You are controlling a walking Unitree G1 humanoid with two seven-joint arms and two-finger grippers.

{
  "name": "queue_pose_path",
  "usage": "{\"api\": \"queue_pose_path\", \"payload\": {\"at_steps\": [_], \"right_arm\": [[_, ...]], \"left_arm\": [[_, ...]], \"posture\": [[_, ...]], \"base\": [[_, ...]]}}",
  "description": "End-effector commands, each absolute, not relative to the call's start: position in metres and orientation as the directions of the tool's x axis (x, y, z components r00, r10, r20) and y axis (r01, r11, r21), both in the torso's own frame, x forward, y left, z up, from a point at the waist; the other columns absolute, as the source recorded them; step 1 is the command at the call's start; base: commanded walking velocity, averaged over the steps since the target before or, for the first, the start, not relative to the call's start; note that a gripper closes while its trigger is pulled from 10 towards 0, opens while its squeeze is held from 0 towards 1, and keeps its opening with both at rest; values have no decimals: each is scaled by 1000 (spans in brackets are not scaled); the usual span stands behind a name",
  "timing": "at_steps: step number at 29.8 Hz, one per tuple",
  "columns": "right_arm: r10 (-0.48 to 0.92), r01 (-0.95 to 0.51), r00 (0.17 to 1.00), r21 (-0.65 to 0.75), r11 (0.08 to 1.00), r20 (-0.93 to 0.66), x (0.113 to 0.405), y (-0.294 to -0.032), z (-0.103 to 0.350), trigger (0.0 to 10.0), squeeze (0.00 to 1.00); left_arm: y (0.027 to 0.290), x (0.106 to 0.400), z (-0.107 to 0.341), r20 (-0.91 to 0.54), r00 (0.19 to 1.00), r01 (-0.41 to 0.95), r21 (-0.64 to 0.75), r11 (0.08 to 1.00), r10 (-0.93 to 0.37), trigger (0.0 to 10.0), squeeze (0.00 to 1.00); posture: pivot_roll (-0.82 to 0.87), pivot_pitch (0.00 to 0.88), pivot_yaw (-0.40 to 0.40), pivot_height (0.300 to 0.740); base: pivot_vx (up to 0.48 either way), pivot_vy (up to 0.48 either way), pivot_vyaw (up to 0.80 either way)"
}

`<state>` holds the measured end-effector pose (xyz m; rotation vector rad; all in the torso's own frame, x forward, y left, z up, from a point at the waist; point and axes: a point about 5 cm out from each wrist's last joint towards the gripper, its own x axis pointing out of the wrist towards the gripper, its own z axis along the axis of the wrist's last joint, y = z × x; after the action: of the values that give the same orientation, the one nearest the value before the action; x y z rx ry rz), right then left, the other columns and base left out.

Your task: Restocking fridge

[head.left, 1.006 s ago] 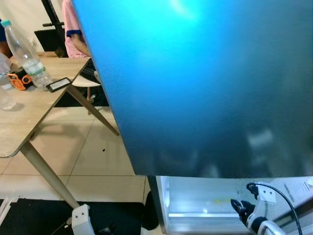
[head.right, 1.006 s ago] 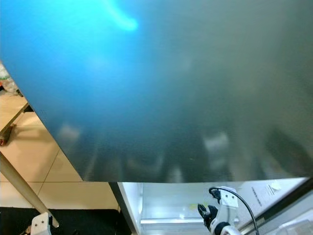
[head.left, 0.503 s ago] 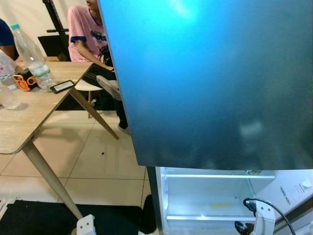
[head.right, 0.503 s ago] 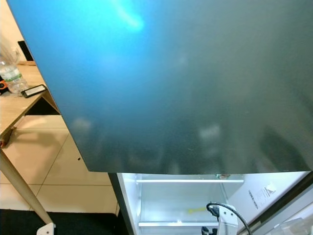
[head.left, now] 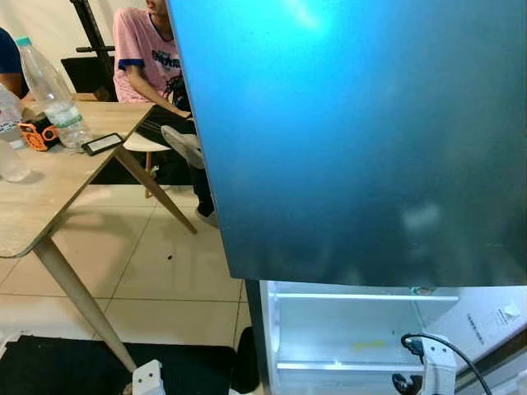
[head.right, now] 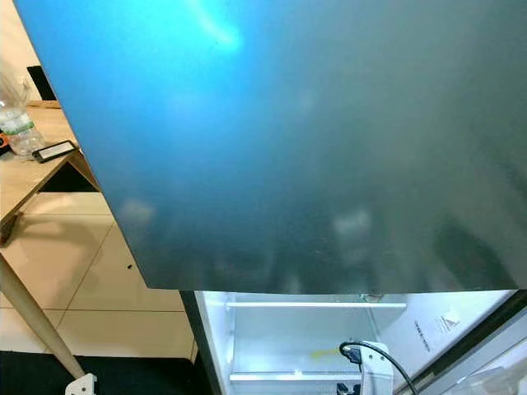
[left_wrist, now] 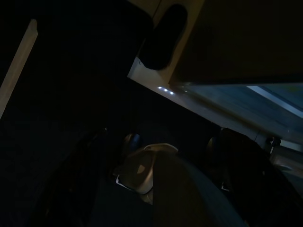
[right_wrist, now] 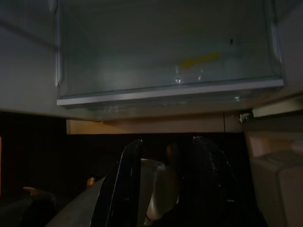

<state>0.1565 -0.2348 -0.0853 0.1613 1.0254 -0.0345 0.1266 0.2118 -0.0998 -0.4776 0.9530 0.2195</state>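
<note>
The fridge door (head.left: 354, 140), a big blue-grey panel, spans from about 11 to 3 o'clock in the head views, so the robot stands very close to it. Below, at 5 o'clock, the lit fridge compartment (head.left: 354, 329) stands open, with a glass shelf (head.right: 317, 305) across its top and a clear drawer (right_wrist: 165, 52) lower down; a small yellow item (right_wrist: 199, 59) lies in there, too faint to identify. The compartment looks almost bare, so restocking seems barely begun.

The right pincer (right_wrist: 165, 189) hangs low at 5 o'clock just before the drawer, its two black fingers (right_wrist: 128, 179) slightly apart with nothing between them, probably resting between trips for goods. The left pincer (left_wrist: 156, 179) hangs idle in deep shade at 7 o'clock; whether it is wide or narrow I cannot tell.

At 9 o'clock a wooden surface (head.left: 49, 197) carries water bottles (head.left: 51, 92) and a phone (head.left: 102, 143), likely the stock to fetch. A seated person (head.left: 152, 62) is at 11 o'clock.
</note>
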Motion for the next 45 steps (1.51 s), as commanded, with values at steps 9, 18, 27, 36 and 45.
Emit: {"api": "queue_pose_path", "payload": {"at_steps": [9,18,27,36,45], "right_arm": [[10,118,484,76,990,-875,155,-233,-87,10000,0],[-18,117,471,42,992,-882,162,-227,-87,10000,0],[-38,58,423,-14,998,-905,156,-220,-91,10000,0],[-33,3,404,-34,999,-914,156,-215,-93,10000,0],[-36,-11,400,-44,999,-916,157,-212,-93,10000,0]], "left_arm": [[219,129,-98,-844,537,-357,-238,903,-11,10000,0],[217,133,-98,-858,513,-303,-197,933,-14,10000,0],[214,130,-101,-877,481,-267,-159,950,-11,10000,0],[201,118,-107,-904,426,-200,-133,971,-36,10000,0],[198,117,-108,-910,413,-165,-115,980,-38,10000,0]], "posture": [[-6,0,-2,740],[4,0,11,740],[17,0,16,740],[19,0,19,740],[22,0,21,740]], "base": [[0,0,0],[0,0,0],[0,0,0],[0,0,0],[0,0,0]]}}
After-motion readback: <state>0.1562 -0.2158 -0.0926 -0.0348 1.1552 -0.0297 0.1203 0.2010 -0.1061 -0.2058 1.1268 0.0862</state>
